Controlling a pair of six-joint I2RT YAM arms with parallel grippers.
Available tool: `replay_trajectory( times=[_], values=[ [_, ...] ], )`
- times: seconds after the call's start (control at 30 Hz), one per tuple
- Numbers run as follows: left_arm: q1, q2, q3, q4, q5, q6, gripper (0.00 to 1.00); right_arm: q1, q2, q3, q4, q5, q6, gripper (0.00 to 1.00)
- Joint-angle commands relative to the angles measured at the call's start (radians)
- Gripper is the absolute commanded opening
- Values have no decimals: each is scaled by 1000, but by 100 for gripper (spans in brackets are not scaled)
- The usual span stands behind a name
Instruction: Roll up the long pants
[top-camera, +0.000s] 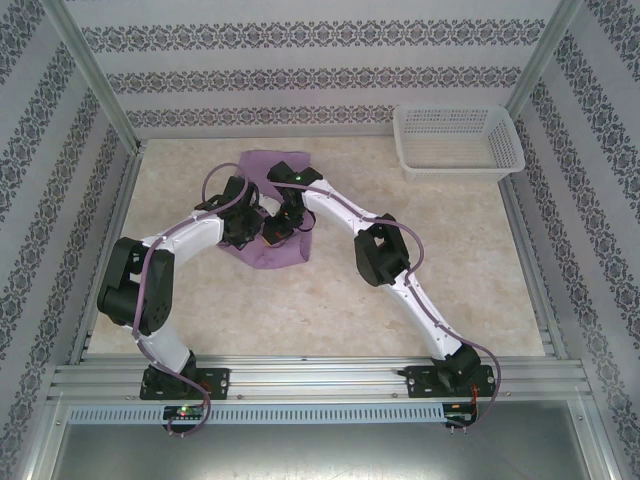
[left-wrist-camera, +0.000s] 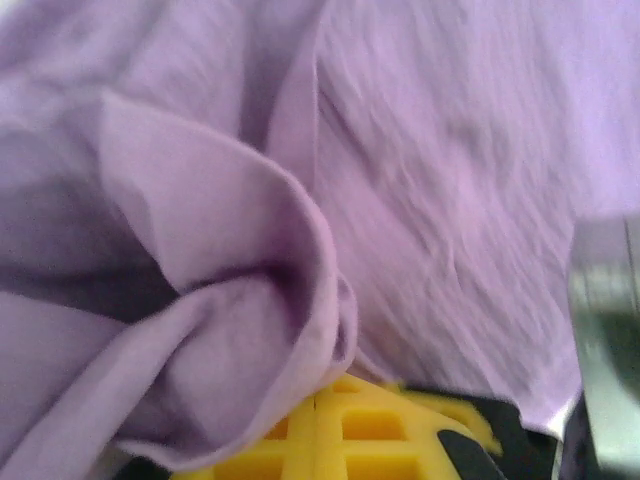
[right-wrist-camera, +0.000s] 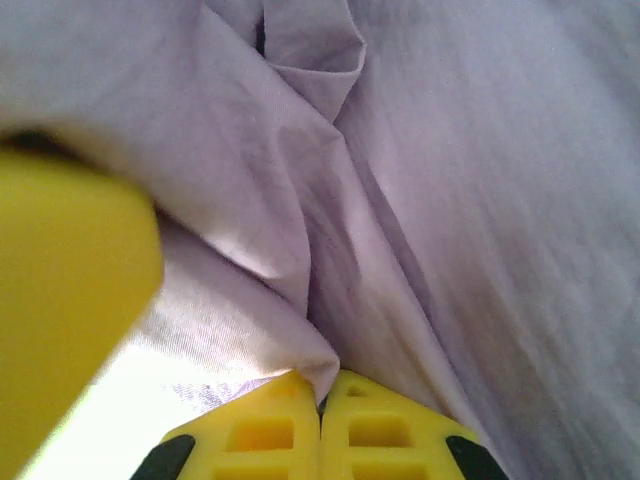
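Note:
The long pants (top-camera: 268, 163) lie mostly flat as a lilac sheet with some folds on the table's back left part, partly under both arms. My left gripper (top-camera: 258, 228) and right gripper (top-camera: 283, 222) meet close together over the sheet's near part. In the left wrist view the yellow fingers (left-wrist-camera: 345, 435) are pressed together, with a thick fold of the pants (left-wrist-camera: 450, 180) lying against their tips. In the right wrist view the right gripper (right-wrist-camera: 320, 405) is shut on a pinched ridge of the pants (right-wrist-camera: 480, 180). A blurred yellow block (right-wrist-camera: 70, 270) sits close at the left. The waistband is hidden.
A white plastic basket (top-camera: 458, 140) stands at the table's back right corner. Patterned walls and metal frame posts (top-camera: 95, 75) enclose the table. The beige tabletop (top-camera: 300, 310) stretches between the pants and the arm bases.

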Motion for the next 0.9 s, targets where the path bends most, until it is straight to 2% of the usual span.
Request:
replay_trajectory(
  times=[0.0, 0.03, 0.07, 0.13, 0.33, 0.5, 0.57, 0.67, 0.77, 0.87],
  values=[
    [33, 14, 48, -80, -158, 65, 0, -17, -22, -29, -32, 63, -24, 23],
    [44, 17, 53, -93, -177, 71, 0, -17, -30, -34, -34, 74, -29, 39],
    [53, 17, 54, -99, -186, 77, 0, -17, -40, -45, -33, 88, -33, 47],
    [72, 11, 50, -102, -190, 87, 0, -18, -81, -84, -21, 123, -43, 54],
    [89, 17, 35, -90, -181, 94, 0, -19, -260, -217, 4, 225, -54, 56],
    [89, 49, 31, -74, -164, 86, 0, 1, -433, -370, 104, 280, -3, 56],
    [90, 61, 34, -73, -161, 86, 0, 39, -496, -444, 153, 290, -1, 57],
    [94, 78, 38, -63, -156, 84, 0, 144, -562, -563, 233, 411, -54, 60],
    [100, 98, 47, -57, -145, 84, 0, 231, -560, -645, 299, 580, -136, 62],
    [106, 113, 59, -59, -134, 86, 0, 285, -533, -701, 375, 675, -196, 64]
  ],
)
